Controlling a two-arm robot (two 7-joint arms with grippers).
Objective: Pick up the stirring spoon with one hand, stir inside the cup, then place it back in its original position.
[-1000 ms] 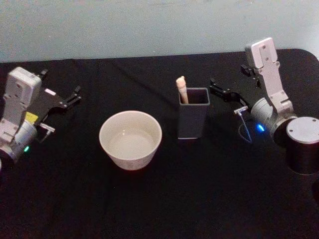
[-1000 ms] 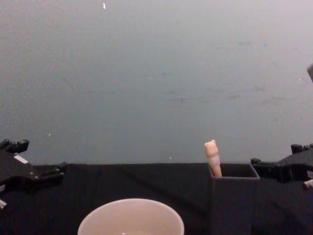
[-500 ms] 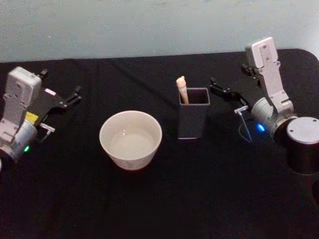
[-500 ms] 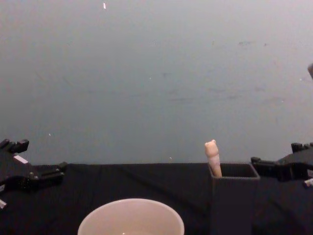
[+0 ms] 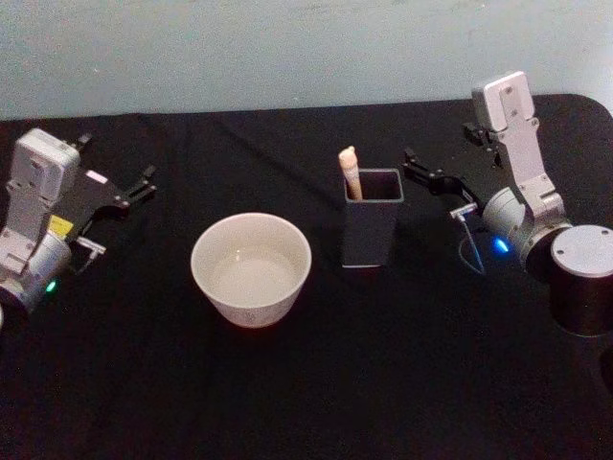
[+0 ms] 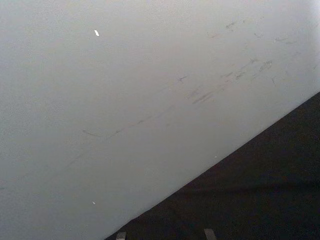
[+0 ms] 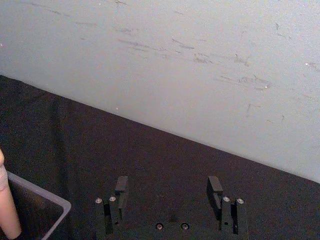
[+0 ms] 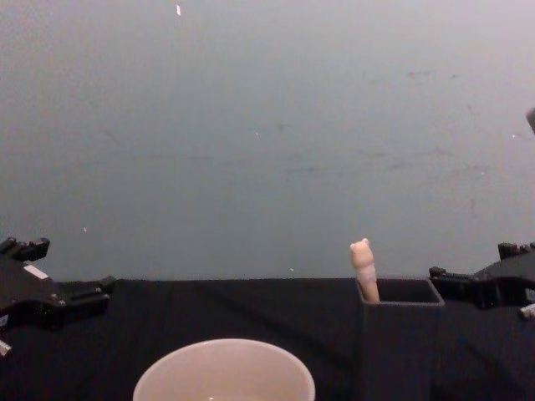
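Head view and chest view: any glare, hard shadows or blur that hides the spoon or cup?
Head view: even light, no glare; cup clear, soft shadow beside the holder. Chest view: dim, soft; stirring spoon readable, cup cropped.

Glossy smooth cup (image 5: 251, 266) on matt black cloth (image 5: 306, 383).

Head camera: high, angled down over the black table (image 5: 316, 383), taking in the dark holder (image 5: 372, 222) at mid-distance with both arms flanking it. Chest camera: low, level with the holder (image 8: 399, 334) rim, facing the grey wall (image 8: 267, 125). Right wrist camera: close beside the holder (image 7: 35, 210), facing that wall. Left wrist camera: tilted, well away from the holder, showing wall and table edge.
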